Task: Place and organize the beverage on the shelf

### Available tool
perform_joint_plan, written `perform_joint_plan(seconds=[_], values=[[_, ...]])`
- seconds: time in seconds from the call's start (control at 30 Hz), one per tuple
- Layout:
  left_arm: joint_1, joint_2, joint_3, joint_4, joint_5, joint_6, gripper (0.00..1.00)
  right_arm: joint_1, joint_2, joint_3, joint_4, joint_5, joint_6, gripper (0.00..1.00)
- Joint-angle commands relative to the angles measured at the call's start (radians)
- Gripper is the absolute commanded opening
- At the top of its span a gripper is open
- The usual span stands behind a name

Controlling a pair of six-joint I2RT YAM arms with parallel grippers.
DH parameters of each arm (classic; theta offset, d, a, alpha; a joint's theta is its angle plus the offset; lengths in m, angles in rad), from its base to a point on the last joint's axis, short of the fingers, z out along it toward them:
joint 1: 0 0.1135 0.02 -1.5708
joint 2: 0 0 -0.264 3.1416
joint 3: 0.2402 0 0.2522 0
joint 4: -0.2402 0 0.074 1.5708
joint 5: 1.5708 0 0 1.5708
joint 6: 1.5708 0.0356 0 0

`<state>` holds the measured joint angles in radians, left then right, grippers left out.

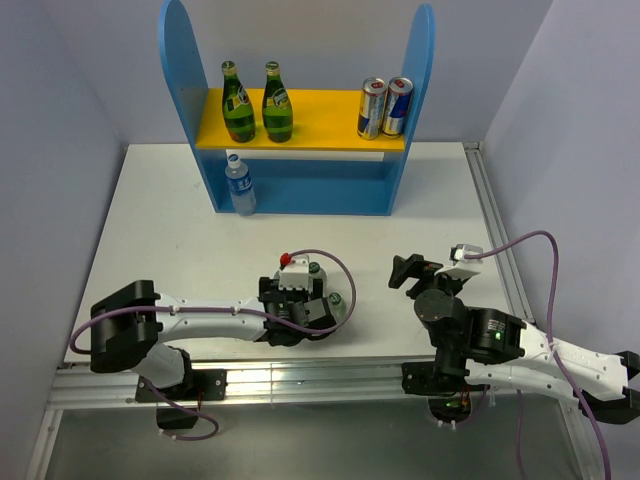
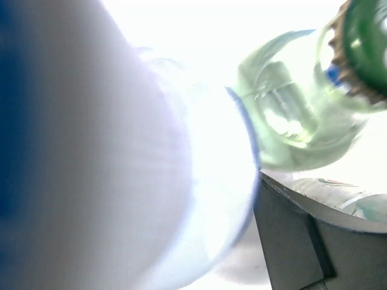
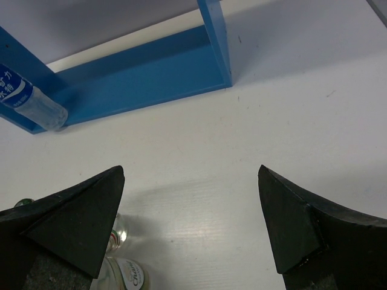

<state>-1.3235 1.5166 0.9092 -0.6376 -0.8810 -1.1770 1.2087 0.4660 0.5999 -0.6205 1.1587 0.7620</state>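
Here, your left gripper (image 1: 303, 300) beside a green bottle (image 2: 290, 115), grip unclear, your right gripper (image 3: 193, 223) spread open, shelf (image 3: 151, 72) beyond its fingertips (image 3: 91, 217).

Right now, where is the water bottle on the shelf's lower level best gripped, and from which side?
I would grip the water bottle at its clear body, coming from the front: it stands upright, the yellow board sits close above its cap, and the blue side panel blocks its left.
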Motion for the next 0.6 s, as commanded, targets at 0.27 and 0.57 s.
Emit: perform_joint_plan(seconds=[0.27, 0.57], values=[[0.061, 0.014, -0.043, 0.21, -0.067, 0.094, 0.92, 0.003, -0.007, -0.005, 0.018, 0.019, 0.01, 0.98], [0.084, -0.022, -0.095, 0.247, -0.107, 0.08, 0.77, 0.003, -0.001, -0.006, 0.025, 0.016, 0.0, 0.98]])
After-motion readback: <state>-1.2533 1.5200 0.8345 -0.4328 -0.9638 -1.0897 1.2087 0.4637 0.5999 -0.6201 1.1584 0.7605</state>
